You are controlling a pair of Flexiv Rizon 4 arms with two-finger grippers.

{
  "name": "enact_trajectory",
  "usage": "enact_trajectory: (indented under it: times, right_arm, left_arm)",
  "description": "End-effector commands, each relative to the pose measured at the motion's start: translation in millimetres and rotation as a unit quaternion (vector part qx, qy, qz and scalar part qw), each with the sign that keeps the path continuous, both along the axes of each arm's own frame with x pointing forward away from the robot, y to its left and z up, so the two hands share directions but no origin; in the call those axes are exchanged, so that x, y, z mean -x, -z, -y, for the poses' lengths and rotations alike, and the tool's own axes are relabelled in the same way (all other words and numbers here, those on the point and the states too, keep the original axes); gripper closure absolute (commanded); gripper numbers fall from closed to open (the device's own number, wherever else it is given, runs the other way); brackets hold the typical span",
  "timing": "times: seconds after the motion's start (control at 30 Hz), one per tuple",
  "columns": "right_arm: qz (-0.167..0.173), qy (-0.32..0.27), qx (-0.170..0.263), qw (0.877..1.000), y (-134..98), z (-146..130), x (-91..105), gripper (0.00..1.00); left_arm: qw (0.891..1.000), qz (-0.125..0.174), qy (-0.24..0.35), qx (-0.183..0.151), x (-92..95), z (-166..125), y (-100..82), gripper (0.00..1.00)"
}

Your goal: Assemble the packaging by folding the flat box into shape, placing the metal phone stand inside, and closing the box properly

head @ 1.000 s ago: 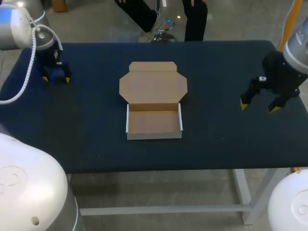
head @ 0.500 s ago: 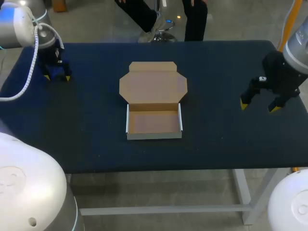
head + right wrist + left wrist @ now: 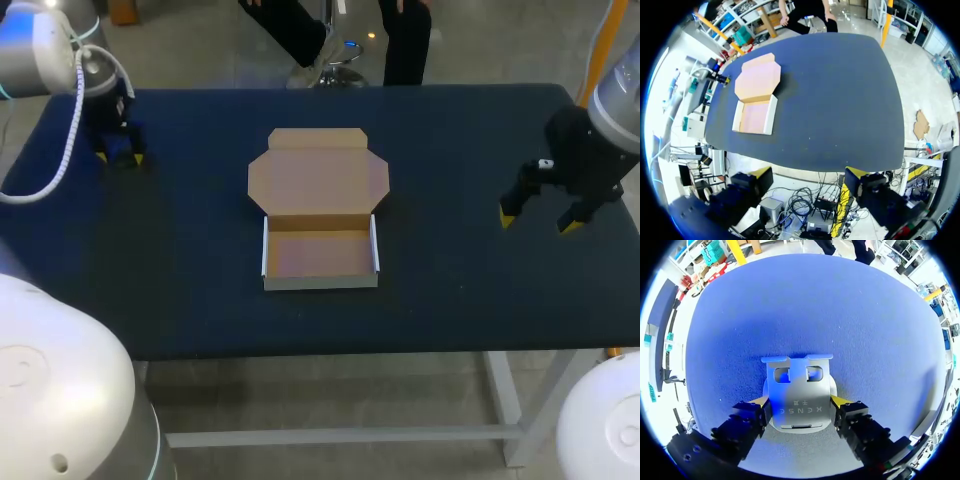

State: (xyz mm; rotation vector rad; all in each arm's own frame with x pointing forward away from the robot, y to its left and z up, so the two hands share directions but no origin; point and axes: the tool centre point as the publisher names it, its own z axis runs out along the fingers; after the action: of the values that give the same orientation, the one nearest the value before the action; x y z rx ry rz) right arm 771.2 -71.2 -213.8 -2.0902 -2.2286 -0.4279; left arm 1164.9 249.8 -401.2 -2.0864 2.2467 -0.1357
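Two arms, one at each end of the counter. The left gripper is at the far left corner, yellow tips closing in on both sides of the metal phone stand, so it's not yet clamped on its round base; the stand's plate with two cutouts points ahead of the fingers. In the head view the stand is hidden under that gripper. The right gripper is near the right edge, fingers spread apart. The box is mid-counter, well apart from both: tray walls folded up, lid flap lying open flat on the far side.
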Motion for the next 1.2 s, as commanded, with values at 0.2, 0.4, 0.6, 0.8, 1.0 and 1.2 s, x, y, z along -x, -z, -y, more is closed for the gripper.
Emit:
enact_trajectory:
  times: [0.2, 0.4, 0.6, 0.8, 1.0, 1.2]
  right_arm:
    - [-0.002, 0.000, 0.001, 1.000, -2, 0, 0.9, 0.00]
    - [-0.002, 0.000, 0.001, 1.000, -2, 0, 0.9, 0.00]
    - [-0.002, 0.000, 0.001, 1.000, -2, 0, 0.9, 0.00]
    - [-0.002, 0.000, 0.001, 1.000, -2, 0, 0.9, 0.00]
    - [-0.002, 0.000, 0.001, 1.000, -2, 0, 0.9, 0.00]
    - [-0.002, 0.000, 0.001, 1.000, -2, 0, 0.9, 0.00]
  left_arm:
    - [1.000, -0.008, -0.002, -0.003, -10.6, 0, 4.8, 0.50]
    - [1.000, -0.004, -0.006, -0.002, -10.4, -1, 3.7, 1.00]
    - [1.000, 0.007, -0.004, 0.002, -5.0, -4, -5.2, 1.00]
    - [1.000, 0.014, -0.003, 0.005, 2.5, -4, -17.7, 1.00]
    - [1.000, 0.018, -0.002, 0.004, 11.3, -4, -28.5, 1.00]
    - [1.000, 0.021, 0.002, 0.012, 25.0, 1, -39.8, 1.00]
